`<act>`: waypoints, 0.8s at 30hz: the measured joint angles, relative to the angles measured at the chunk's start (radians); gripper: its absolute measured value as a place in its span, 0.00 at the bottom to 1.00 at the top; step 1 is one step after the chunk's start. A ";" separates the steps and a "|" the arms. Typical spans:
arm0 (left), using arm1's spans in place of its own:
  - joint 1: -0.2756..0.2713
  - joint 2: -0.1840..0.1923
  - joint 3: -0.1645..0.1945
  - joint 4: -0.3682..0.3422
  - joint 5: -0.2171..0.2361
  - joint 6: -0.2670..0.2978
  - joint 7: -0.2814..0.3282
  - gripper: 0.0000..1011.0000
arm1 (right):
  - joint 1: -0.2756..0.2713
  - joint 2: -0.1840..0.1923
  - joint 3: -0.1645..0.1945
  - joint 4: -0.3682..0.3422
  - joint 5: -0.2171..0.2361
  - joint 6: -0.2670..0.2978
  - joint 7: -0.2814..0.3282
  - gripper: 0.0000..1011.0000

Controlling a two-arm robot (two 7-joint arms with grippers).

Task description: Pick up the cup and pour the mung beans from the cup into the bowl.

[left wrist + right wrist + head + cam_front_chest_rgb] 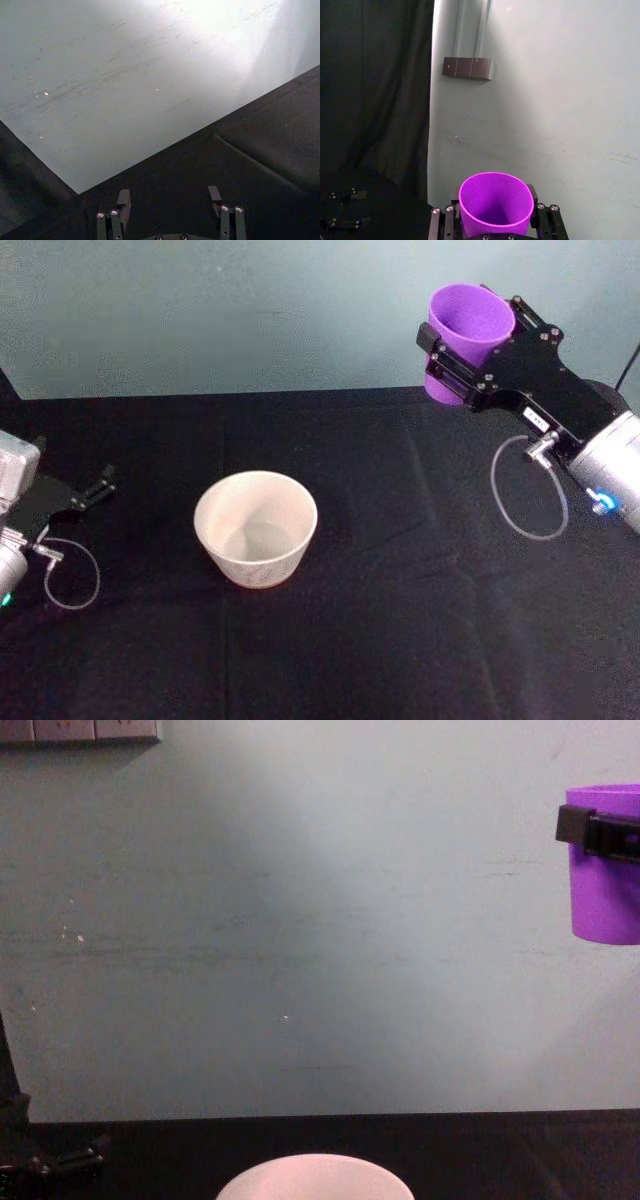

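1. Cup [463, 312]: bright purple and smooth, up in the air at the far right, above the far edge of the black counter [400, 590]. It touches nothing but the hand that holds it.
2. The right hand [475, 330] is pinching the cup, with one black finger on each side of it, just under the rim.
3. From the chest view the cup [605, 890] stands straight up with its mouth on top, and one black finger [595, 828] shows pressed against its side.
4. In the right wrist view you look down into the cup [494, 202]. The part of the inside that shows is plain purple.
5. The bowl [250, 565] is wide and white. It sits on the counter near the middle, to the left of the cup and nearer to the robot, well apart from it. Its mouth faces up.
6. The left hand [92, 490] rests low at the left side of the counter, well apart from the bowl. Its two fingers [123, 200] are spread apart and hold nothing.
7. A small white label [537, 421] is stuck on the black top of the right hand. The writing on it is too small to read.
8. A clear tube [520, 510] hangs in a loop under the right arm.
9. A pale blue-green wall [300, 920] stands behind the counter, with a grey box [467, 67] fixed on it. No words can be read on the box.
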 joint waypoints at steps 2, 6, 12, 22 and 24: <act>0.000 0.000 0.000 0.000 0.000 0.000 0.000 0.99 | 0.000 0.000 0.000 0.000 0.000 0.000 0.000 0.74; 0.000 0.000 0.000 0.000 0.000 0.000 0.000 0.99 | 0.000 0.000 0.000 0.000 0.000 0.000 0.000 0.74; 0.000 0.000 0.000 0.000 0.000 0.000 0.000 0.99 | 0.000 0.000 0.000 0.000 0.000 0.000 0.000 0.74; 0.000 0.000 0.000 0.000 0.000 0.000 0.000 0.99 | 0.000 0.000 0.000 0.000 0.000 0.000 0.000 0.74; 0.000 0.000 0.000 0.000 0.000 0.000 0.000 0.99 | 0.000 0.000 0.000 0.000 0.000 0.000 0.000 0.74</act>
